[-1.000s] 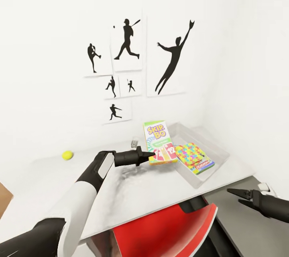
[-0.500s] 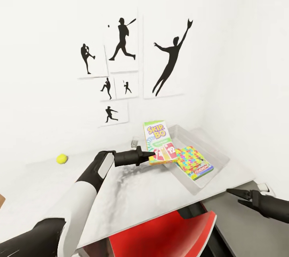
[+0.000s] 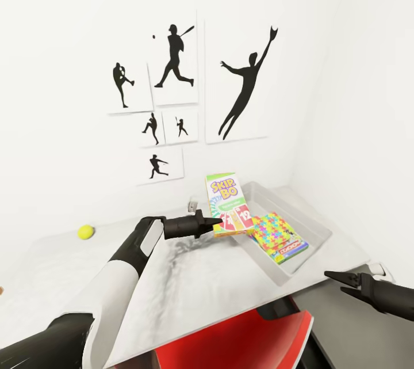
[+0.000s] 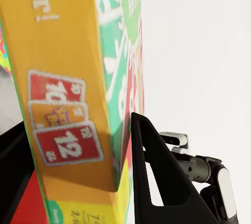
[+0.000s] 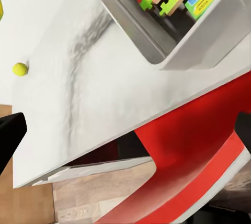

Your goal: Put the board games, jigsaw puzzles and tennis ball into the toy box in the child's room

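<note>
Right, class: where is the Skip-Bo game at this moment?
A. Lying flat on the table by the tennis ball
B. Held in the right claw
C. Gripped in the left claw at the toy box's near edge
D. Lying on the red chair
C: the left claw pinches the Skip-Bo game upright beside the toy box.

Glossy table [image 3: 190,277]; seemingly printed-card Skip-Bo box [image 3: 227,196]

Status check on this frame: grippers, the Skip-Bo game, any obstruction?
Left gripper shut on Skip-Bo box, held at toy box near rim. Right gripper low, off table edge, state unclear. Tennis ball on table. Nothing blocking.
</note>
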Robot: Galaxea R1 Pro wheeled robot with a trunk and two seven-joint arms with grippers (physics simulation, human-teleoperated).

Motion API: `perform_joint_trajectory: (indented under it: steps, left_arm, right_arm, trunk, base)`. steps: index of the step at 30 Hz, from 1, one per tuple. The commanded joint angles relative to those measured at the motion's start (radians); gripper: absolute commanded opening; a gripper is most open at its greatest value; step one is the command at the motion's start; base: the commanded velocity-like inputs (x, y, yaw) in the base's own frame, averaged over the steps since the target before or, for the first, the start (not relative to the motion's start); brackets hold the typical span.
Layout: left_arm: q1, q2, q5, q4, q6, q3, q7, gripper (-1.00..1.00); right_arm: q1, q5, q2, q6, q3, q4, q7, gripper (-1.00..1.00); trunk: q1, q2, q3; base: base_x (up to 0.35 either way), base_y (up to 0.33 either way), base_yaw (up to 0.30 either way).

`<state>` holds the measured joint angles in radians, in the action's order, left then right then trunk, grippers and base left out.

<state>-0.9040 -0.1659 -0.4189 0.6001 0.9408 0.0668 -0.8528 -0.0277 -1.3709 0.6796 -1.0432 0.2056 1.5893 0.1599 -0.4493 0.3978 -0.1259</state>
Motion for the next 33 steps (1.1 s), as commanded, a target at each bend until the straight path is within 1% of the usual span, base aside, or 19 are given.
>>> perform_joint_trajectory:
  steps: [1, 14, 33]
  left_arm:
    - [-0.001, -0.001, 0.005, 0.000, 0.003, 0.005, -0.005, -1.00]
    - [0.003, -0.001, 0.005, 0.000, -0.010, 0.005, -0.005, -1.00]
    - [0.003, -0.001, 0.005, 0.000, -0.011, 0.005, -0.004, -1.00]
  right_arm:
    - [-0.001, 0.010, -0.002, -0.004, 0.001, 0.000, 0.010, 1.00]
    - [-0.001, 0.010, -0.006, -0.004, 0.001, -0.001, 0.010, 1.00]
    - [-0.001, 0.010, -0.006, -0.004, 0.002, -0.001, 0.010, 1.00]
  trunk:
    - [-0.001, 0.002, -0.002]
    - [-0.001, 0.002, -0.002]
    - [-0.001, 0.002, -0.002]
  base:
    - [0.057, -0.069, 0.000]
    - [0.049, -0.058, 0.000]
    - [0.027, -0.002, 0.000]
